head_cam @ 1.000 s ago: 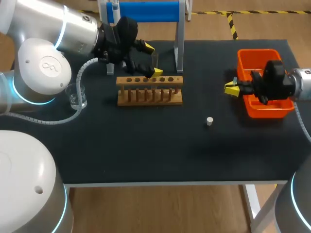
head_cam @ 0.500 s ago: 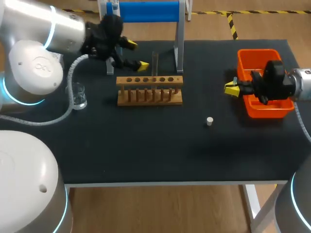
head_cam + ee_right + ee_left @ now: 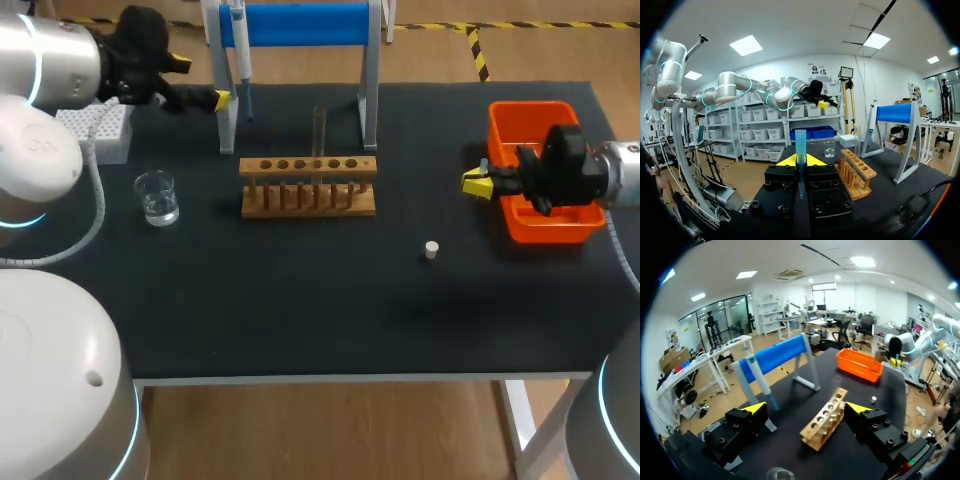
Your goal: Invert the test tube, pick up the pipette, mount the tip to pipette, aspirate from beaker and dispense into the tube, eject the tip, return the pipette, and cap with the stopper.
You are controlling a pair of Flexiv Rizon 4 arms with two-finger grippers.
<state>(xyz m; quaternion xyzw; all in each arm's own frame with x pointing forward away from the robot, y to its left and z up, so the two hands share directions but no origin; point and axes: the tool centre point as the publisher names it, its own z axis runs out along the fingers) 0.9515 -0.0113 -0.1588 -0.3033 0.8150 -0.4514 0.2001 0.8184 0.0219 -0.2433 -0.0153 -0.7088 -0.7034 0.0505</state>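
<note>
A clear test tube [image 3: 319, 130] stands upright in the wooden rack [image 3: 308, 186], with nothing touching it. The pipette [image 3: 240, 50] hangs on the blue-barred stand [image 3: 300, 22]. My left gripper [image 3: 200, 82] hovers open and empty to the left of the stand, above the table's back left. From the left wrist, its gripper [image 3: 806, 410] faces the rack [image 3: 825, 420] and the pipette [image 3: 757, 374]. My right gripper [image 3: 478, 182] is beside the orange bin [image 3: 520, 118], shut on a blue pipette tip [image 3: 800, 147]. The water beaker [image 3: 157, 197] is left of the rack, and the white stopper [image 3: 431, 249] lies to the rack's right.
A white tip box [image 3: 100, 130] sits at the back left corner under my left arm. The orange bin takes up the right side. The stand's two legs [image 3: 368, 110] rise just behind the rack.
My left gripper has pulled back from the test tube at the rack, going left and towards the back past the stand. The tube stays upright in the rack. The right arm has not moved.
</note>
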